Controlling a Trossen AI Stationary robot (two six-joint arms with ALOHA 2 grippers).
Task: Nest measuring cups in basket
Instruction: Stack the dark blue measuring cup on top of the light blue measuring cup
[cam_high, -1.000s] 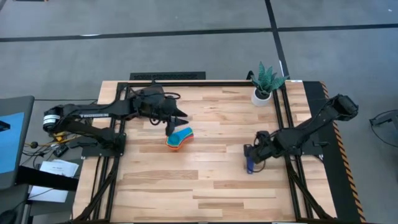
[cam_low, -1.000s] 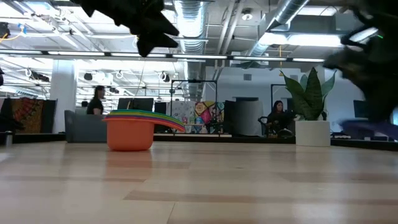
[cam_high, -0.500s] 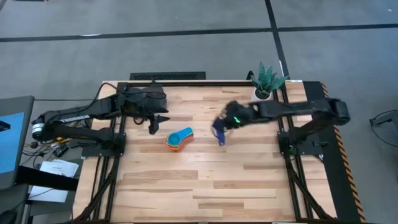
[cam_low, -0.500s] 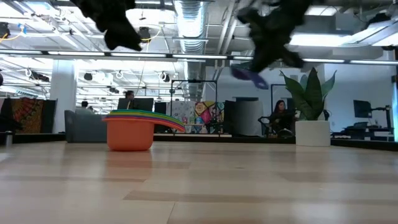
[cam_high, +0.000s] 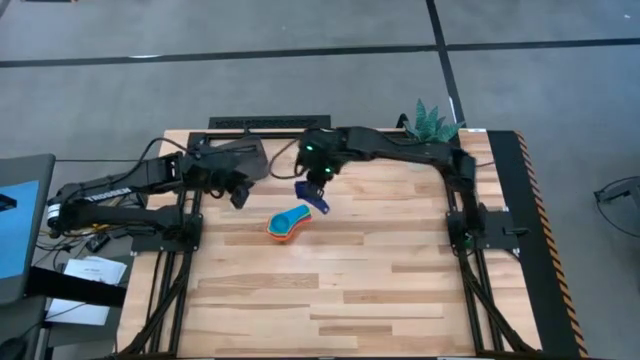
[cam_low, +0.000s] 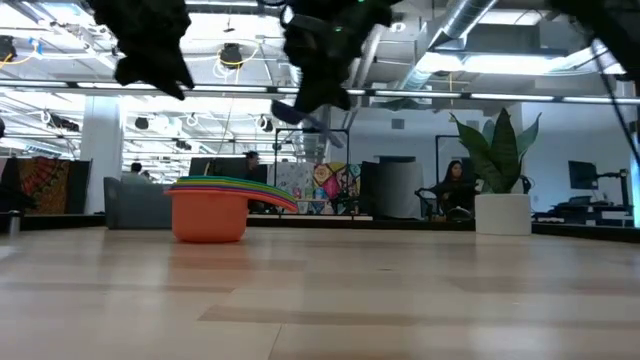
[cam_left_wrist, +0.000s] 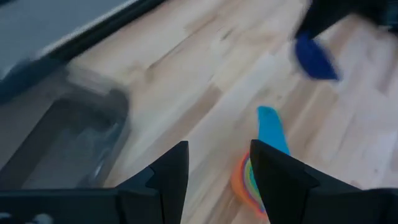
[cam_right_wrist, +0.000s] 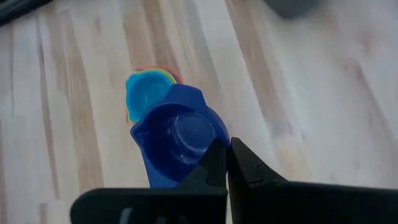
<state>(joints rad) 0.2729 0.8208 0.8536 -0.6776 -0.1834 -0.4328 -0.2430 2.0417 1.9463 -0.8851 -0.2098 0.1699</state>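
- Pale wooden plank worktop with a black frame; a white pot with a green plant stands at its far right corner, well apart from the work.
- Dark grey-brown rectangular plastic basket with rounded corners sits at the far left of the worktop, partly under the left arm; its inside cannot be made out.
- Nested stack of small plastic measuring cups, orange outermost and light blue on top, rests on the worktop beside the basket, not in it. Handles lie together, long axis diagonal, pointing toward the far right.
- Right claw hangs above the worktop just beyond the stack, clenched on the rim of a dark blue plastic measuring cup. The cup's round bowl faces the wrist camera and hangs clear of the stack.
- Left claw hovers near the basket, fingers spread and grasping nothing.
- People sit at desks in the room behind.
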